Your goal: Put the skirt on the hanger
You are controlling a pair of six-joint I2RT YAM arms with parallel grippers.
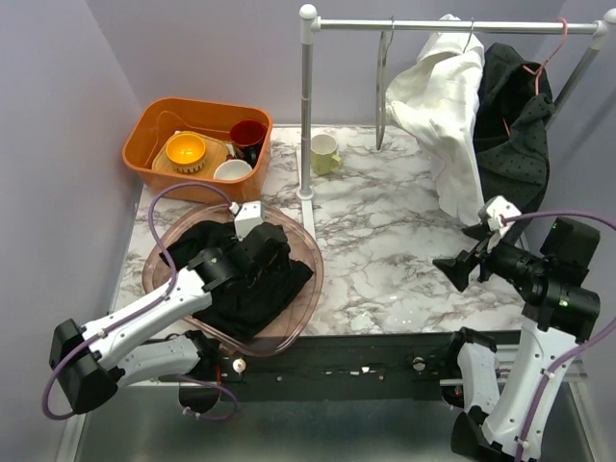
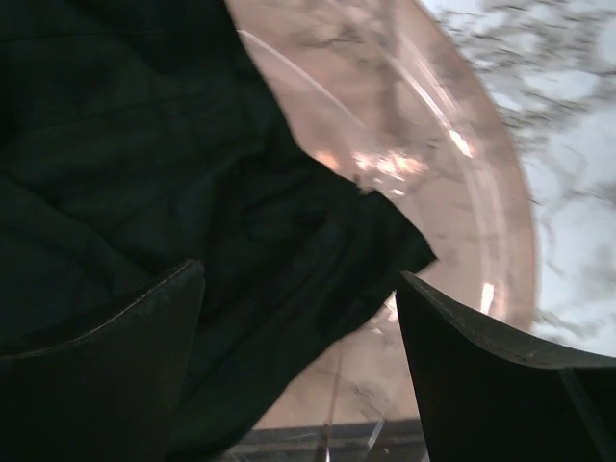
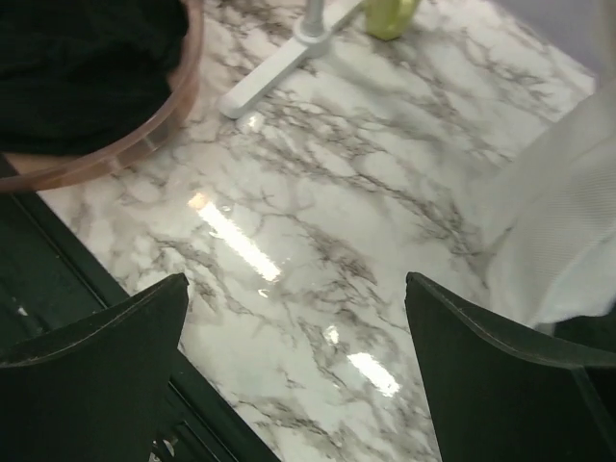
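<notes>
Hanging wide open over the pink tub (image 1: 317,274), the left claw (image 2: 300,271) holds nothing. Its two fingers are spread far apart, just above the pile of black clothes (image 2: 144,144) that lies in the tub. I cannot tell if the tips touch the pile.

The right claw (image 3: 295,279) is wide open too, and it holds nothing. It floats over the bare marble table (image 3: 318,192), with a white cloth (image 3: 568,221) just beside one finger.

There are two claws, one on each arm. There is one tub, at the near left of the table.

Farther back stands one clothes rack with one rail (image 1: 433,24) on top. Three hangers hang on the rail. One is a bare grey hanger (image 1: 385,87). One holds the white cloth. The last is a pink hanger (image 1: 565,34), and a dotted black skirt (image 1: 515,115) hangs from it, at the far right, touching the white cloth.

One green mug (image 1: 325,154) sits by the rack's pole (image 1: 306,106).

In the far left corner is one orange box (image 1: 140,135). Inside it are two bowls, a yellow bowl (image 1: 185,150) and a white bowl (image 1: 232,170), and one red cup (image 1: 247,135).
</notes>
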